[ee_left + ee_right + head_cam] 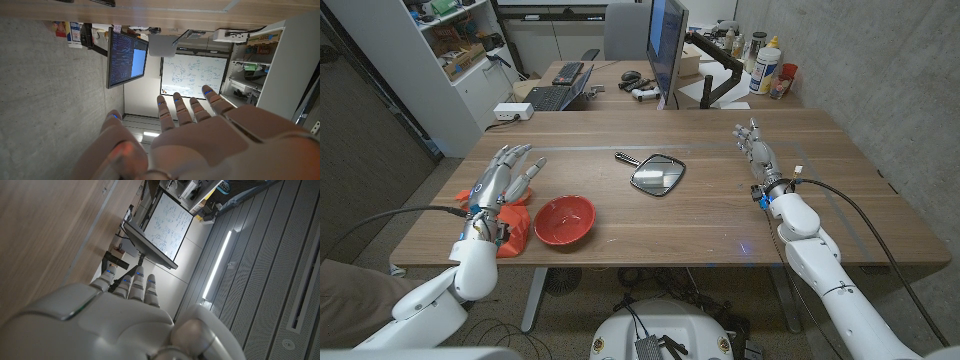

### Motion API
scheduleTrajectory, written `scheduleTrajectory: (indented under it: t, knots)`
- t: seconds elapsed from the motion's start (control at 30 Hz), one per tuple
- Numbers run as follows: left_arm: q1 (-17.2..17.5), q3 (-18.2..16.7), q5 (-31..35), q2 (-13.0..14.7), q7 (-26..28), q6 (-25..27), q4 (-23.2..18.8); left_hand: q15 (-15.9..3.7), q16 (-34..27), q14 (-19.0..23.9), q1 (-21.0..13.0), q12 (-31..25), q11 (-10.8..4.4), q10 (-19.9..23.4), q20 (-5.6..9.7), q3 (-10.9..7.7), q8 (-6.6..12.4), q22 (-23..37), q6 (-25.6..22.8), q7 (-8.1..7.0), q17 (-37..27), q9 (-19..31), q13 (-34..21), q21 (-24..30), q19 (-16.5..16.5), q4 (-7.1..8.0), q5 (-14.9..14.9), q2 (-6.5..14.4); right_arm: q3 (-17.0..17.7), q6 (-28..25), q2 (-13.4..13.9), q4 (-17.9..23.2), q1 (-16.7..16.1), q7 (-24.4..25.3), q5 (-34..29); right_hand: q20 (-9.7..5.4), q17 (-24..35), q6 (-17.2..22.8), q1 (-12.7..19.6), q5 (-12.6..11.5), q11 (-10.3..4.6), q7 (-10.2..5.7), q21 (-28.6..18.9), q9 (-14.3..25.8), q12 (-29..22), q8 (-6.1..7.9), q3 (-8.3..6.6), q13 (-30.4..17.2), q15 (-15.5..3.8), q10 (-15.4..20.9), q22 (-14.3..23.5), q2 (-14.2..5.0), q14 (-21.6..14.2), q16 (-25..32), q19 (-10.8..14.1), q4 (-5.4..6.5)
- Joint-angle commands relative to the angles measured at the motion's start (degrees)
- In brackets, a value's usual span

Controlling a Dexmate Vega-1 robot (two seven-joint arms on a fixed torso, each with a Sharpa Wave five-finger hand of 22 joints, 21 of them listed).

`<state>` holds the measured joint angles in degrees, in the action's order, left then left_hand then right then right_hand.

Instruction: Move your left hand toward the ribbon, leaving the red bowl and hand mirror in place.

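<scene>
An orange-red ribbon [517, 229] lies bunched near the table's front left edge, with a bit of it also showing at the far side of my left wrist. My left hand [501, 179] is over it with fingers stretched out and apart, holding nothing; I cannot tell whether it touches the ribbon. The red bowl [564, 219] stands just right of the ribbon. The hand mirror [657, 175] lies glass up in the middle of the table. My right hand [756, 150] is at the right side, fingers straight, empty. The left hand [200, 135] and right hand [125, 310] show from behind.
The wooden table [720, 225] has a second desk behind it with a monitor [666, 45], a keyboard [549, 97] and bottles [766, 66]. A white shelf [440, 60] stands at the back left. A grey wall runs along the right.
</scene>
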<state>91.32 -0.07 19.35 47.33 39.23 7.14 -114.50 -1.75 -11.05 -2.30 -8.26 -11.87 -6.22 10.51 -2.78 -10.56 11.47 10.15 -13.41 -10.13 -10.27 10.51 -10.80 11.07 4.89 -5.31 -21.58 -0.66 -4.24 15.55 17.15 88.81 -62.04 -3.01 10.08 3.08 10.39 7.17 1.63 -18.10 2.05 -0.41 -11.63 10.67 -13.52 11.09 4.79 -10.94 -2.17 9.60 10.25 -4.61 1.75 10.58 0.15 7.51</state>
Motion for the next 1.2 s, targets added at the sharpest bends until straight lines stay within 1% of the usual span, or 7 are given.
scheduleTrajectory:
  t: [0.03, 0.3, 0.57, 0.6, 1.07, 1.17, 1.2]
  knots:
    - [2.4, -0.8, 2.0, 0.3, 1.8, 1.6, -1.0, -1.66, 0.2, 0.0, -0.4, 0.1, 0.12, 0.3, -0.16, -0.06, -0.03, 0.1, -0.5, -0.03, -0.2, 0.2, -0.1, 0.4, 0.5, -0.45, 0.2, -0.5, -1.2, 0.9, 0.8, -1.5, 1.3, 1.0, 0.0, 0.58, 0.1, 0.1, 0.3, -0.4, -0.22, -0.01, 0.3, 0.2, 0.3, 0.0, -0.32, 0.0, -0.27, -0.2, 0.2, -2.18, 0.5, 0.0, -0.2, 0.0]
    - [3.0, -1.2, 2.2, 0.0, 2.1, 2.2, -0.6, -1.59, 0.2, -0.1, -0.4, 0.1, 0.12, 0.4, -0.18, -0.03, -0.06, 0.2, -0.5, -0.06, -0.2, 0.2, -0.1, 0.4, 0.5, -0.48, 0.2, -0.5, -1.1, 0.9, 1.4, -0.9, 0.7, 1.6, 0.1, 0.64, 0.1, 0.0, 0.3, -0.4, -0.15, -0.04, 0.2, 0.2, 0.3, 0.0, -0.34, 0.0, -0.3, -0.2, 0.2, -2.2, 0.5, 0.0, -0.2, 0.01]
    - [2.9, -1.4, 2.6, -0.8, 3.4, 3.0, 0.0, -1.63, 0.2, -0.1, -0.3, 0.1, 0.08, 0.4, -0.3, -0.01, -0.02, 0.2, -0.7, 0.08, -0.2, 0.2, -0.1, 0.3, 0.3, -0.5, 0.2, -0.5, -0.8, 1.0, 1.6, -0.9, 0.5, 1.6, 0.7, 0.73, 0.1, -0.1, 0.3, -0.4, 0.01, -0.1, 0.2, 0.2, 0.3, -0.07, -0.35, 0.0, -0.27, -0.2, 0.2, -2.19, 0.6, 0.0, -0.1, 0.01]
    - [2.9, -1.5, 2.5, -0.8, 3.4, 3.0, 0.0, -1.58, 0.2, -0.1, -0.3, 0.1, 0.13, 0.4, -0.31, -0.01, -0.03, 0.2, -0.7, 0.05, -0.2, 0.2, -0.1, 0.3, 0.4, -0.5, 0.2, -0.5, -0.9, 1.0, 1.7, -0.9, 0.5, 1.5, 0.7, 0.75, 0.1, -0.2, 0.3, -0.4, 0.22, -0.1, 0.2, 0.2, 0.3, -0.09, -0.35, 0.0, -0.24, -0.3, 0.2, -2.19, 0.5, 0.0, -0.1, 0.01]
    - [2.6, -1.6, 1.5, -1.2, 3.0, 4.9, 0.4, -1.56, 0.2, -0.1, -0.3, 0.3, 0.2, -0.1, -0.3, 0.05, -0.07, 0.2, -0.6, 0.04, -0.2, 0.2, -0.1, 0.3, 0.2, -0.52, 0.2, -0.5, -0.9, 0.2, 1.8, -1.1, 0.6, 1.3, 1.2, 0.91, 0.1, -0.2, 0.3, -0.4, 0.59, -0.15, 0.0, 0.2, 0.4, -0.05, -0.37, 0.0, 0.22, -0.4, 0.2, -2.17, 0.4, 0.1, 0.4, 0.0]
    - [2.2, -1.4, 1.2, -1.7, 3.7, 4.8, 0.9, -2.21, 0.4, -0.7, -0.2, 0.3, -0.07, -0.1, 0.83, 0.08, -0.08, 0.1, -0.7, 0.2, -0.2, 0.2, -0.1, -0.1, -0.7, -0.55, 0.3, -0.4, -0.8, 0.1, 1.7, -1.2, 0.6, 1.3, 1.4, 0.94, 0.1, -0.2, 0.3, -0.4, 0.63, -0.18, 0.0, 0.2, 0.4, -0.05, -0.37, 0.0, 0.18, -0.4, 0.2, -2.15, 0.3, 0.1, 0.4, 0.0]
    - [2.0, -1.3, 1.0, -1.9, 3.8, 5.1, 0.9, -2.21, 0.4, -0.8, -0.2, 0.3, -0.08, -0.1, 0.89, 0.09, -0.08, 0.1, -0.7, 0.18, -0.2, 0.2, -0.1, -0.1, -0.7, -0.55, 0.3, -0.4, -0.8, 0.1, 1.7, -1.3, 0.6, 1.3, 1.3, 0.93, 0.1, -0.1, 0.3, -0.4, 0.64, -0.12, 0.0, 0.2, 0.4, -0.04, -0.37, 0.0, 0.23, -0.4, 0.2, -2.15, 0.3, 0.1, 0.4, 0.0]
